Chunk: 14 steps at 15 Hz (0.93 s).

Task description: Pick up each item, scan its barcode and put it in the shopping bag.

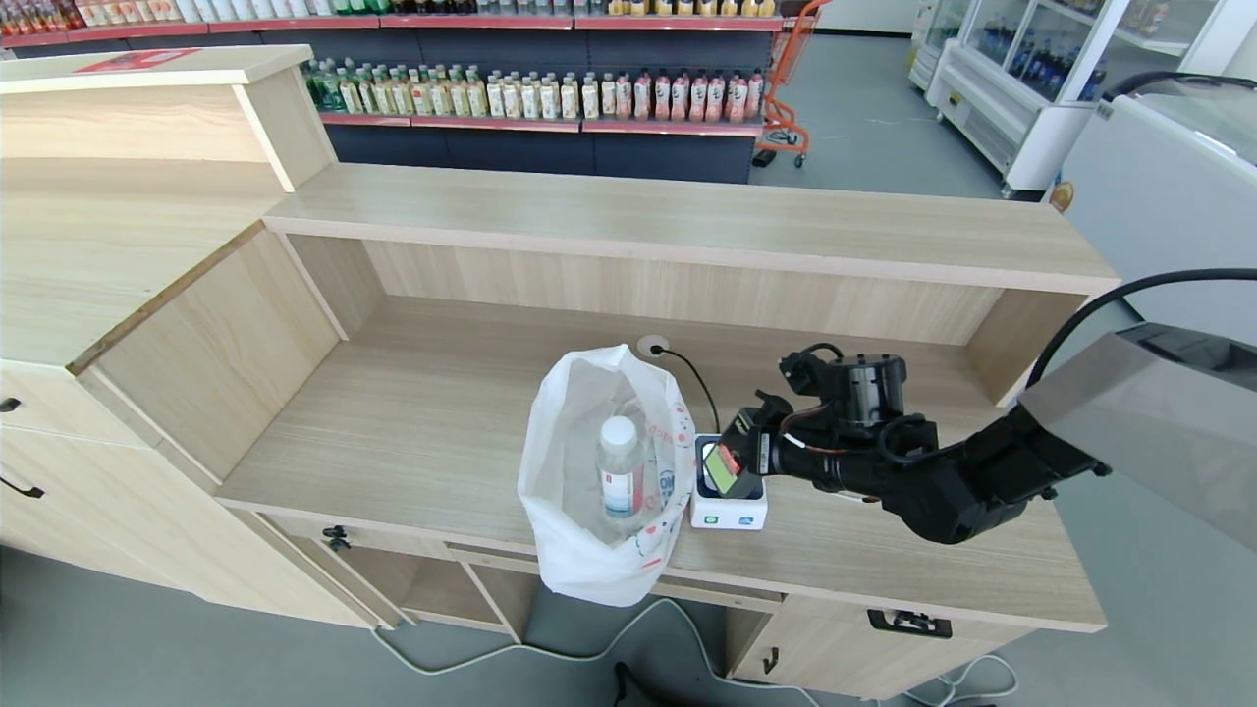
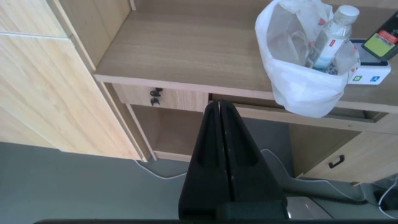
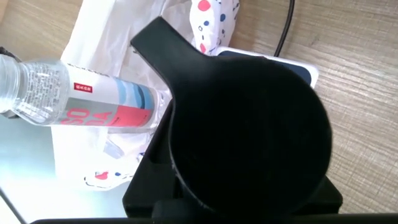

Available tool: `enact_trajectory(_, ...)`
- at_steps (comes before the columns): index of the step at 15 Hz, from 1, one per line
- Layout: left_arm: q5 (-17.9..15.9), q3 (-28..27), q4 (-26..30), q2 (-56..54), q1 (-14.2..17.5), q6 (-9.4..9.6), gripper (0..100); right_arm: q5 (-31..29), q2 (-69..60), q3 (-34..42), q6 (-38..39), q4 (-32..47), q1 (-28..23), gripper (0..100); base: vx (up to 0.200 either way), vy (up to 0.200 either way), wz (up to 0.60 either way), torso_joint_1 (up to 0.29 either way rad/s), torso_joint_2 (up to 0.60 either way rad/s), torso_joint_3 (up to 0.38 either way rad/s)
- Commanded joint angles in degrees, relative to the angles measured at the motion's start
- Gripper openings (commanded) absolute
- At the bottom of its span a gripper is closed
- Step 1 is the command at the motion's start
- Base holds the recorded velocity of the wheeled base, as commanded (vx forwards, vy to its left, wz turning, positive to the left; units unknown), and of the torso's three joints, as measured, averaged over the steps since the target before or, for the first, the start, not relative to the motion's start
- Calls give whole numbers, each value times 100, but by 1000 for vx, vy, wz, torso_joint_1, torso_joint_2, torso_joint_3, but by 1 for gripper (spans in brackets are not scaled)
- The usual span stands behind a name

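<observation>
closest to the head camera, the right tool [image 1: 737,460] is seen clamped on a small pack [image 1: 722,469] with a green and red face, held just above the white scanner [image 1: 729,513] on the worktop [image 1: 412,432]. the pack is judged light and stiff, so a hold by its edges should be enough, with the printed face left uncovered for the scan; its shape behind cannot be told. the shopping bag [image 1: 579,560] is stood touching the scanner's side, mouth open; its thin plastic is judged soft and likely to fold if brushed. a clear bottle [image 1: 621,471] is stood inside it, so less room is left there. a black cable [image 1: 699,383] is run behind the scanner. the left tool [image 2: 219,109] is held closed and empty, high before the worktop's front.
</observation>
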Motion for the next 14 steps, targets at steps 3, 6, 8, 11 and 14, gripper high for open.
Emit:
enact_trajectory(3, 1, 5, -7, -2, 0, -1, 0, -1, 185, -190, 1, 6, 27, 0, 0, 0, 0, 0, 0, 0)
enact_trajectory(6, 1, 5, 2, -2, 0, -1, 0, -1, 255, -225, 1, -3, 36, 0, 0, 0, 0, 0, 0, 0)
enact_trajectory(8, 1, -4, 2, 6, 0, -1, 0, -10, 299, -234, 1, -12, 27, 0, 0, 0, 0, 0, 0, 0)
enact_trajectory(11, 1, -4, 2, -2, 0, -1, 0, -10, 326, -260, 1, -20, 27, 0, 0, 0, 0, 0, 0, 0)
enact_trajectory(14, 1, -4, -7, 6, 0, -1, 0, -10, 343, -322, 1, -12, 27, 0, 0, 0, 0, 0, 0, 0)
